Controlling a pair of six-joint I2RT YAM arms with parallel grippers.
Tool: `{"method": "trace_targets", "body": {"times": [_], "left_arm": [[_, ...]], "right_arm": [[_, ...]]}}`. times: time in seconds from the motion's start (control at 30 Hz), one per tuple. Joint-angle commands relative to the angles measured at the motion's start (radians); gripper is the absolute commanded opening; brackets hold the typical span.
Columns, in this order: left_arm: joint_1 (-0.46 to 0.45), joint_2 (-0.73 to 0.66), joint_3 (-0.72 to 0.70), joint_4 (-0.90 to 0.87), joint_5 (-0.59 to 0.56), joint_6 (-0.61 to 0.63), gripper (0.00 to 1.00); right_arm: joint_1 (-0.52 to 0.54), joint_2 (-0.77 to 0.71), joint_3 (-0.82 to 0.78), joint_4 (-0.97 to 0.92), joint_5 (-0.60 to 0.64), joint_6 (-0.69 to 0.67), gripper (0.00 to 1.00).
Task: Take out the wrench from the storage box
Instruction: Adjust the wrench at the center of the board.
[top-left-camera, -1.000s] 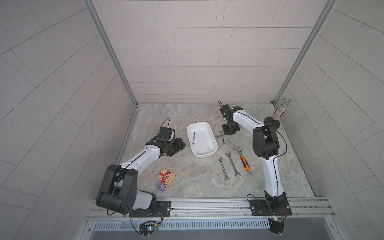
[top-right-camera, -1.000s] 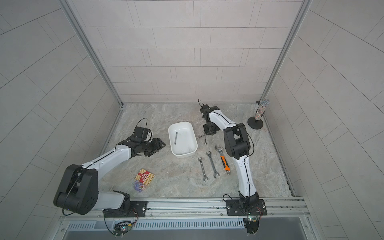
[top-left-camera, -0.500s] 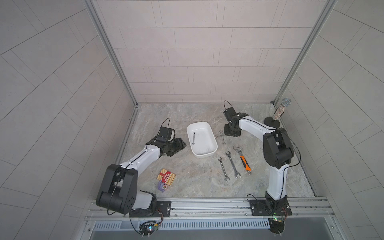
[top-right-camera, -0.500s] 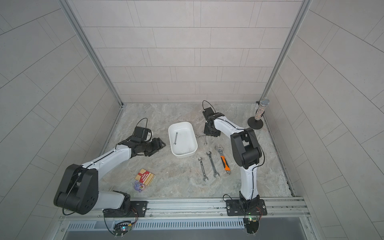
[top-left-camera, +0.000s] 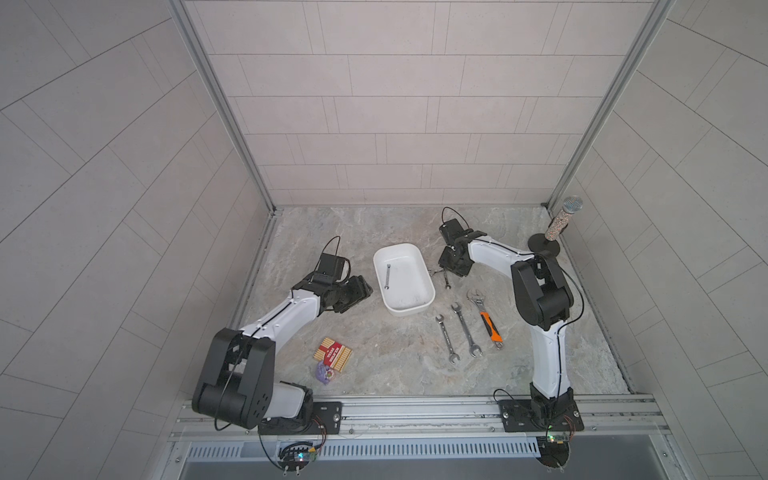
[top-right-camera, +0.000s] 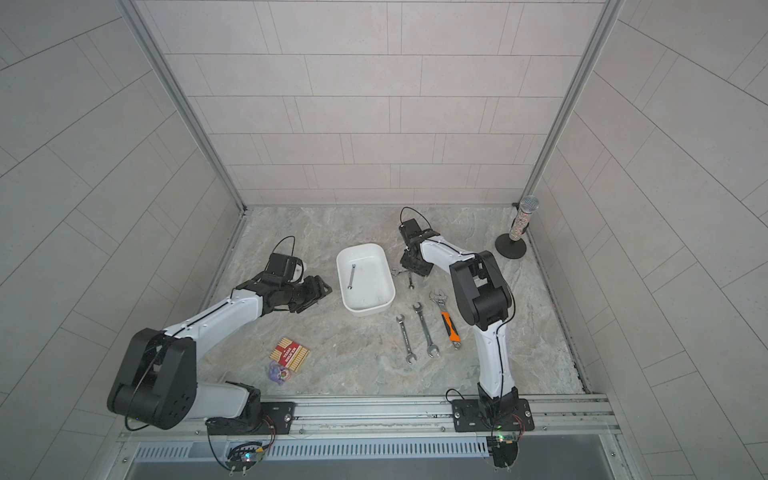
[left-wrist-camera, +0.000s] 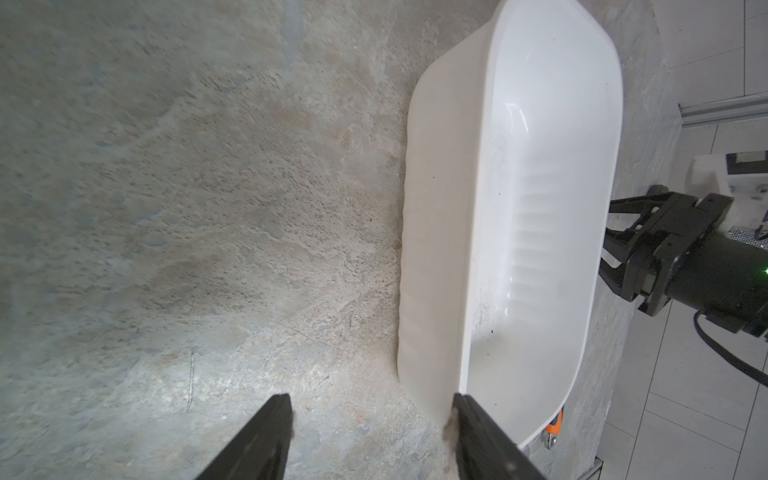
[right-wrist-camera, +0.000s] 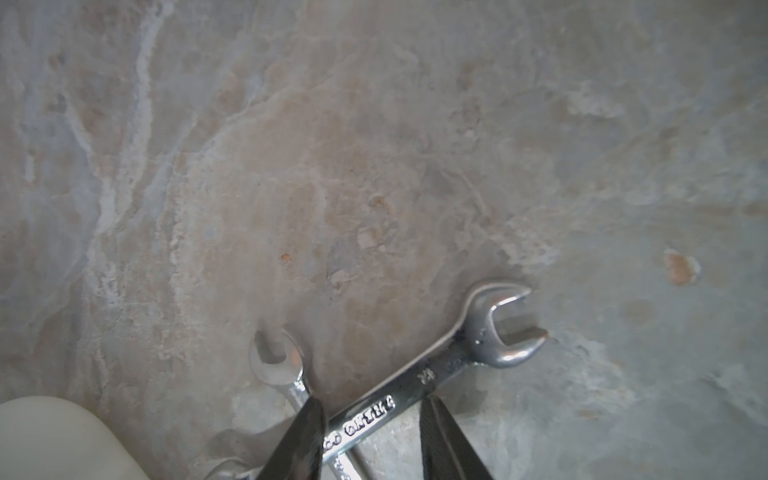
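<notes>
White glossy plastic makes the rounded, low-walled storage box (top-left-camera: 411, 291) an awkward place to grip in. One slim silver wrench (top-left-camera: 387, 276) lies flat on its floor, close to the wall on the left arm's side, so the task is not finished.

The right jaws stand partly open and hold nothing, low over the grey stone-look counter (top-left-camera: 374, 224) just beside the box's opposite wall. In the right wrist view a silver open-ended wrench (right-wrist-camera: 432, 376) lies free between them. Its shaft crosses a smaller silver wrench (right-wrist-camera: 291, 376), seemingly on top of it. One finger looks to touch the shaft, and a clear gap shows at the other.

The left jaws are also partly open and empty, low beside the box. One finger is right at the wall near a corner, and I cannot tell whether it touches.

Likely trouble starts with the right jaws. If they lift off at a slant, the touching finger could drag the upper wrench and scatter the crossed pair toward the box. Reaching in for the wrench inside, the fingers may skid on the slick floor or strike the rim. The box looks light and could slide or tip, and the left jaws, so close, could nudge it too. A thin flat shaft near a wall leaves little room for a finger.
</notes>
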Motion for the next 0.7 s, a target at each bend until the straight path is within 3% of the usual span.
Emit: {"method": "trace_targets", "body": {"times": [0.0, 0.1, 0.37, 0.67], "left_arm": [[-0.005, -0.016, 0.001, 0.006, 0.007, 0.003, 0.67], [-0.003, -0.015, 0.001, 0.008, 0.009, 0.003, 0.67], [-0.004, -0.02, -0.002, 0.008, 0.009, 0.001, 0.67], [-0.003, -0.021, -0.005, 0.006, 0.012, 0.003, 0.67]], "right_arm": [[0.005, 0.018, 0.014, -0.041, 0.021, 0.016, 0.42], [0.007, 0.026, 0.013, -0.043, 0.019, -0.001, 0.38], [-0.005, 0.049, 0.044, -0.045, -0.004, -0.109, 0.16], [-0.054, 0.157, 0.157, -0.073, -0.18, -0.363, 0.07]]}}
